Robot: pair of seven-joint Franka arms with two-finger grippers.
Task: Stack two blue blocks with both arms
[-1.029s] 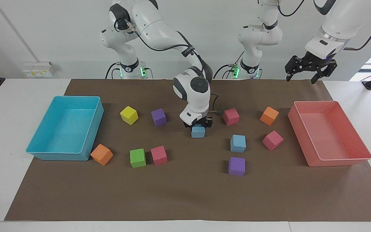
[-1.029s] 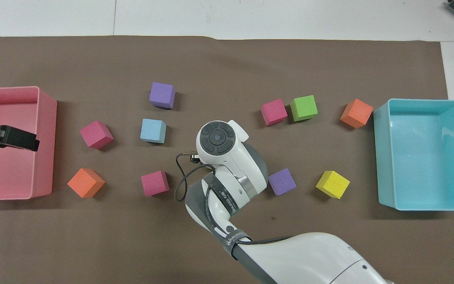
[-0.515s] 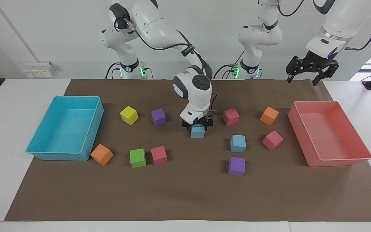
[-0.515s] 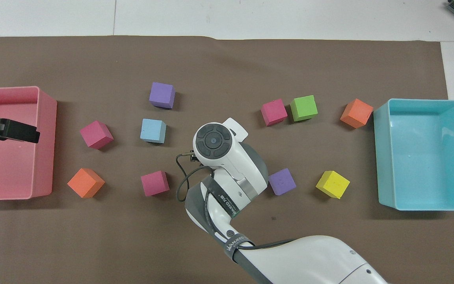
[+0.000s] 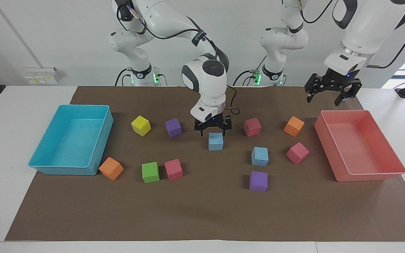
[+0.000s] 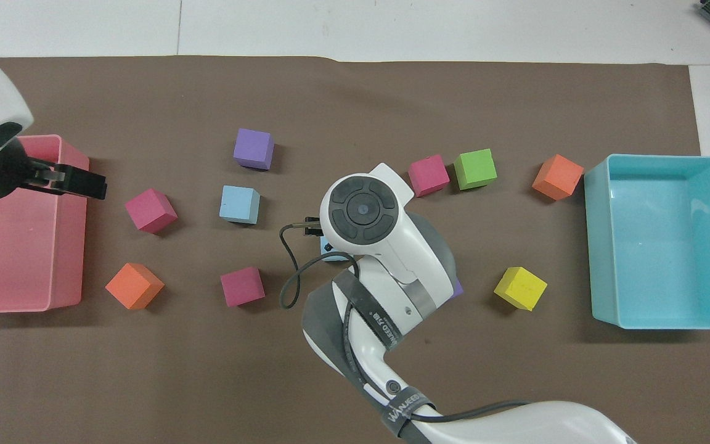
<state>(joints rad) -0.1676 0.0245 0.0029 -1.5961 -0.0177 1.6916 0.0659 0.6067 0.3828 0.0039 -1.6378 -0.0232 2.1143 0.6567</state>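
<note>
While the right gripper (image 5: 212, 130) hangs just above it with fingers spread and holding nothing, one blue block (image 5: 216, 141) sits on the mat (image 5: 202, 214) at the centre of the facing view. From overhead the right arm's wrist hides all but a sliver of this block (image 6: 330, 255). The second blue block (image 5: 259, 156) lies apart from it, lower in the facing view, toward the left arm's end, just above a purple cube (image 5: 258, 181). The left gripper (image 5: 325, 96), fingers apart, hovers over the mat beside the pink tray (image 5: 371, 175); overhead, its wrist is cut off at the frame's edge.
</note>
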